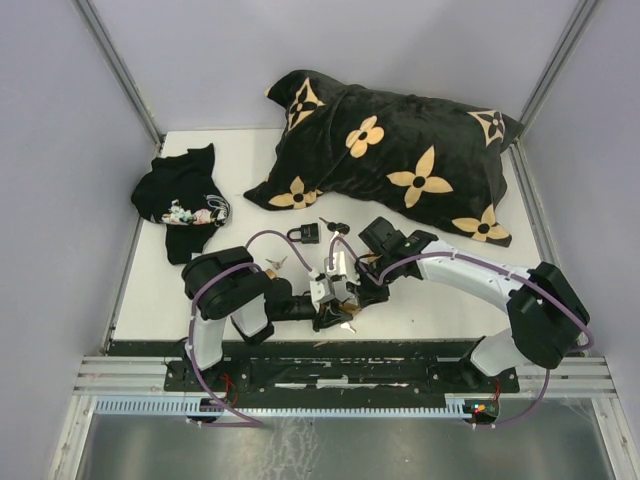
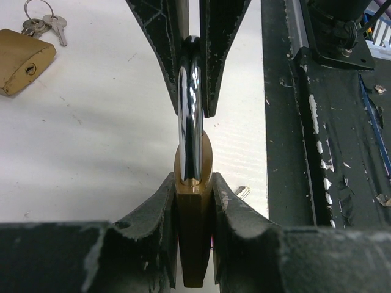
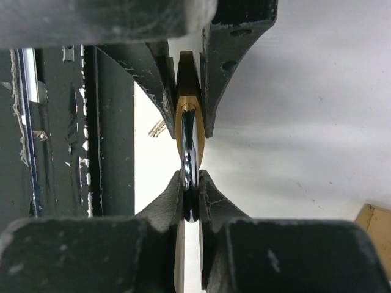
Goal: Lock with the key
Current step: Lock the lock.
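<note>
The white bench (image 1: 450, 300) spreads out under both of my pincers. Far beyond them, at its back, lies the big black pillow (image 1: 400, 160) with gold flowers. A crumpled black garment (image 1: 180, 200) sits well off to the outer side of my left pincer (image 2: 194, 195). My two pincers meet nose to nose just above the bench near its front edge, and they share one brass padlock (image 2: 194, 256) between them. The left pincer is clamped tight on the flat sides of the lock's brass body. My right pincer (image 3: 190, 189) is closed on the chrome shackle (image 2: 190, 110), pinching its upper curve from both sides. The padlock stands edge-on in both wrist views, and its shackle runs straight from one pincer into the other. A second brass padlock (image 2: 21, 58) lies flat on the bench, well apart from my left pincer on the side facing the pillow, with its keyhole showing. A small black padlock (image 1: 303, 235) rests farther out toward the pillow, beyond both pincers. A ring of silver keys (image 2: 43, 23) touches the top of the second brass padlock. One loose key (image 2: 242, 192) lies on the bench just beside my left pincer's fingertip, on the side of the dark front rail (image 2: 317, 122). It is in neither pincer.
</note>
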Controlling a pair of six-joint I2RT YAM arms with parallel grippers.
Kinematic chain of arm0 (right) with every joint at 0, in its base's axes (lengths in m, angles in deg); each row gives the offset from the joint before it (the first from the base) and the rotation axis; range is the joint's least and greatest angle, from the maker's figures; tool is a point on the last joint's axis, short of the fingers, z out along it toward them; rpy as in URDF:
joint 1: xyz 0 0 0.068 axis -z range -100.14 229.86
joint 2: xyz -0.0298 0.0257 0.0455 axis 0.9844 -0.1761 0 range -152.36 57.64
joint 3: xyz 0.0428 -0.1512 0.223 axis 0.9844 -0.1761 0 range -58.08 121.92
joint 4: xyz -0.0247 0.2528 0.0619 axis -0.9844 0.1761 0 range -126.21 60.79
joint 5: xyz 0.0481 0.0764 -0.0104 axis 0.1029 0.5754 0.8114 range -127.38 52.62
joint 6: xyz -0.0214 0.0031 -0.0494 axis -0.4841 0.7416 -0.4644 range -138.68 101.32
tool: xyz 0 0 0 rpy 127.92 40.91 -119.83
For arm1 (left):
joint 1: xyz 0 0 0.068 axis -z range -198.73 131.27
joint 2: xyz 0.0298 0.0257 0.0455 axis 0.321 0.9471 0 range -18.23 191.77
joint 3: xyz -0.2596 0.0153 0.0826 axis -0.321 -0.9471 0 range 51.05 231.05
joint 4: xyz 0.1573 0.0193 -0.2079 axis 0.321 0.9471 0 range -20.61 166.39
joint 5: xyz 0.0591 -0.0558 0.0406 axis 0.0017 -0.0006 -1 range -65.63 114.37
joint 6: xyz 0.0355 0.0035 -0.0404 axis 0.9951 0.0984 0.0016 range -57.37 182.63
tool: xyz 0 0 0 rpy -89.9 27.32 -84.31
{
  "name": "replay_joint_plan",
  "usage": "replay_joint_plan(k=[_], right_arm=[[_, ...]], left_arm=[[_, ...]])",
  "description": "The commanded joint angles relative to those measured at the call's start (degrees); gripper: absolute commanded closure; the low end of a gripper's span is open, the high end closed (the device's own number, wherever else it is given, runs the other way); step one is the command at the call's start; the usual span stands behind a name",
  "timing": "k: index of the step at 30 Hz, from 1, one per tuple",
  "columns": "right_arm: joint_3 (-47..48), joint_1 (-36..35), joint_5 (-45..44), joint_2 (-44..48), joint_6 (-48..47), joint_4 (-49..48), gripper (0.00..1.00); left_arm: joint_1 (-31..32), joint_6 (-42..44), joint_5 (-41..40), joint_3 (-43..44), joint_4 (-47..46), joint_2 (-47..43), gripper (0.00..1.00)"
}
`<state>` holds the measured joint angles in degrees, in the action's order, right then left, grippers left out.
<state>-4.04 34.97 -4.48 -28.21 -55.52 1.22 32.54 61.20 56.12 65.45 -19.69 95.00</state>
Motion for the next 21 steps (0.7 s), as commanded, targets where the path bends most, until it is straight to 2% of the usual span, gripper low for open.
replay_joint_plan(k=[1,14,17,21], right_arm=[[-4.8,-8.3,11.9,-7.8,6.2,-9.7,0.98],[-7.6,-9.9,15.0,-11.3,13.7,-20.0,0.98],[-5.8,-9.1,15.1,-11.0,11.4,-16.5,0.98],[1.6,-1.7,15.7,-8.3,6.6,-5.4,0.84]], left_arm=[[-0.6,4.5,-8.2,1.0,-10.0,4.6,0.97],[-1.5,4.2,-6.7,0.6,-10.0,5.2,0.97],[-1.6,3.5,-7.0,0.5,-10.0,4.5,0.97],[-3.0,-0.6,-5.8,0.2,-10.0,2.1,0.97]])
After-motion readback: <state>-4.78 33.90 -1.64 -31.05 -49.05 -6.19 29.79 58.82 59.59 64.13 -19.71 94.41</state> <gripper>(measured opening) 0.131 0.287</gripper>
